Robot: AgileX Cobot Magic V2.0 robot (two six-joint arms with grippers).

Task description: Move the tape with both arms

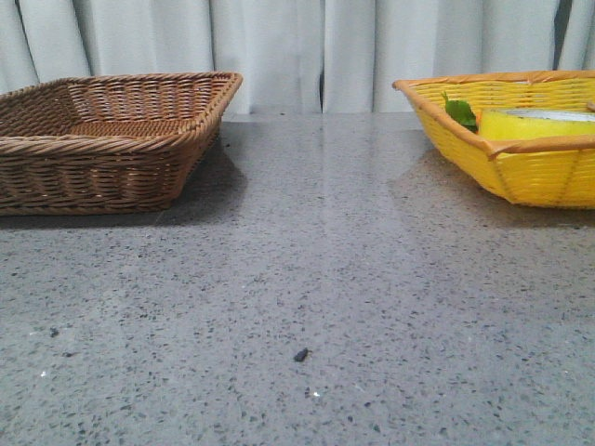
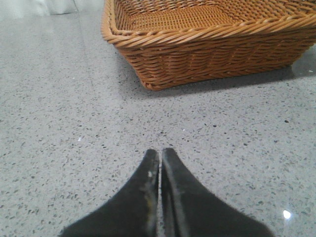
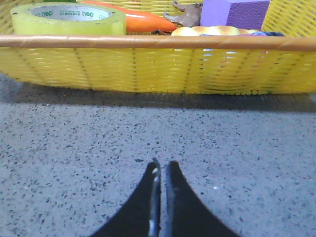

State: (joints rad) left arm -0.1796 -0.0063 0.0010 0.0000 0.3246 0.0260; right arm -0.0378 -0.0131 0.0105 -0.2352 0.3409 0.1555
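Nearest in the front view is a broad stretch of grey speckled table (image 1: 307, 307), bare but for a small dark fleck (image 1: 300, 354) near the front centre. Neither arm shows in that view.

In the left wrist view the left gripper (image 2: 160, 154) hangs low over the table, its two black fingers pressed together with only a hairline seam between them, holding nothing. Open tabletop lies between its tips and the brown wicker basket (image 2: 197, 54) beyond, whose braided rim and woven wall face the gripper; a narrow shadow runs along the foot of that wall.

In the right wrist view the right gripper (image 3: 160, 165) likewise has its fingers closed to a thin slit, empty, above the table. Ahead of it, past a strip of bare surface, stands the near wall of the yellow basket (image 3: 148, 69), capped by an orange-brown rim that runs straight across the view.

The tape (image 3: 66, 19) lies flat inside the yellow basket, tight against that near wall at one end, its white core with green print facing up. Just beside it lies an orange carrot (image 3: 148, 22), then a small brown figure (image 3: 186, 17) and a purple block (image 3: 237, 12) farther along.

In the front view the two baskets sit well apart at the table's far left and far right, a wide lane of empty table between them, with a pale curtain (image 1: 297, 46) behind.
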